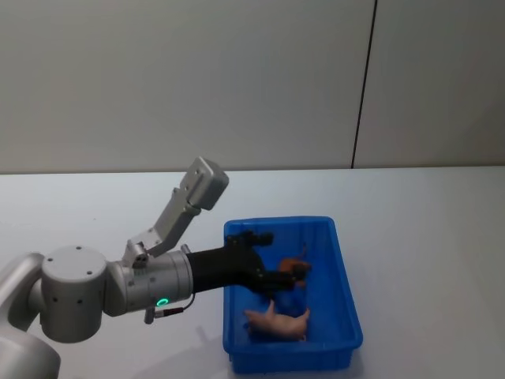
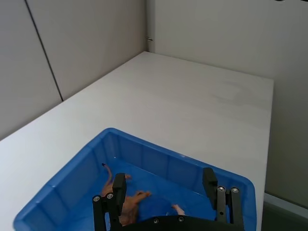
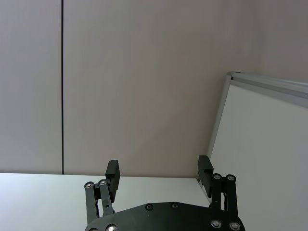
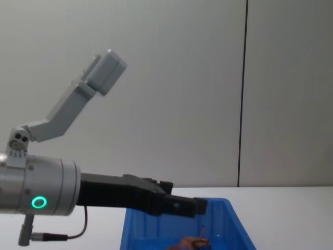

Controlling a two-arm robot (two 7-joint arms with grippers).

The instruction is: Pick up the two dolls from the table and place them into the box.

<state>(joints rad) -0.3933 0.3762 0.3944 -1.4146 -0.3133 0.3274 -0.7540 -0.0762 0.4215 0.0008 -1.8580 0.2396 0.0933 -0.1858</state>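
Left pincer [image 1: 278, 259] (open) over blue box.

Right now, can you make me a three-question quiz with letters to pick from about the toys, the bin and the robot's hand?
1. Where are the two dolls? A on the table; B in the box; C in the end effector.
2. What colour is the box? A blue; B red; C green.
3. The left end effector is: A open; B shut on a doll; C shut on nothing.

B: the brown doll and the peach doll lie inside the box.
A: its walls are bright blue.
A: the left end effector has its fingers apart above the box, holding nothing.
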